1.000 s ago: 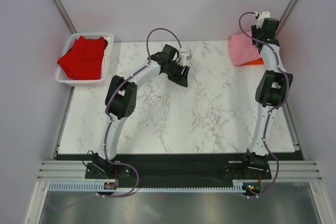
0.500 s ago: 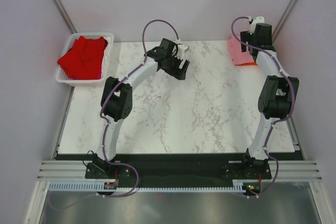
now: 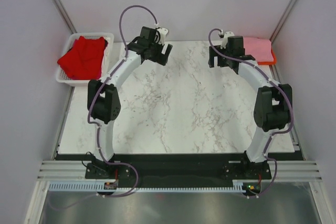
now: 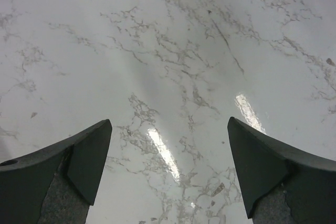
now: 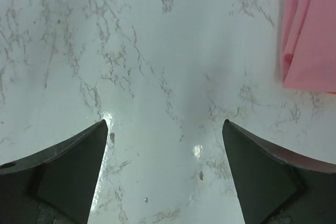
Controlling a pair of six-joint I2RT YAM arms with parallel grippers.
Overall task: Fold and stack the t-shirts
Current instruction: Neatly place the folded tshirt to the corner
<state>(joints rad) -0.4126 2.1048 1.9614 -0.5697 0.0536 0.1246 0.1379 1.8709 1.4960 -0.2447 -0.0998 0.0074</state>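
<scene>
A folded light pink t-shirt point(image 3: 258, 48) lies at the table's far right corner on top of an orange t-shirt point(image 3: 268, 62), of which only an edge shows. The pink shirt also shows at the right edge of the right wrist view point(image 5: 310, 35). A deep red t-shirt point(image 3: 82, 57) lies crumpled in the white basket point(image 3: 65, 80) at the far left. My left gripper point(image 3: 160, 56) is open and empty over the far middle-left of the table. My right gripper point(image 3: 219, 61) is open and empty, just left of the pink shirt.
The white mesh basket sits on the table's far left corner. Grey walls and metal frame posts close in the back and sides. The marble tabletop point(image 3: 173, 108) lies between the two arms.
My right gripper has swung left, off the pink and orange stack, out over the marble. My left gripper has moved toward the far left, closer to the basket.
</scene>
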